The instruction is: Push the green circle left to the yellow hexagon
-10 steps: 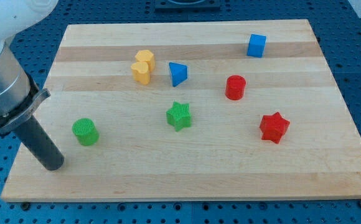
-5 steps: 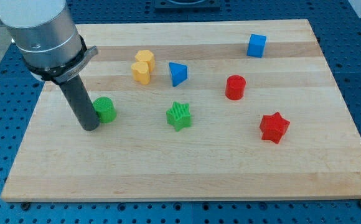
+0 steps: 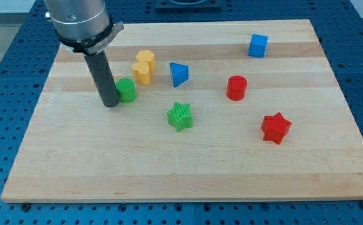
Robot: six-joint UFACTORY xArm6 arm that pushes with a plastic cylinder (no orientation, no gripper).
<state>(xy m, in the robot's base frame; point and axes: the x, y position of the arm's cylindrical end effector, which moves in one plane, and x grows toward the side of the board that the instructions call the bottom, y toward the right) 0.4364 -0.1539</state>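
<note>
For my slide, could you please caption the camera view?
My tip touches the green circle's left side, just below-left of the yellow hexagon.

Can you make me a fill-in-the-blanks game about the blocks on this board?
1. My tip touches the ____ circle on its left.
2. The block nearest the view's top right is a blue ____.
3. The green star sits left of the ____ star.

Answers: green, cube, red

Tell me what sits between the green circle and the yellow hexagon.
The yellow heart: in the camera view it separates the green circle from the yellow hexagon. My tip touches the circle's left side.
</note>
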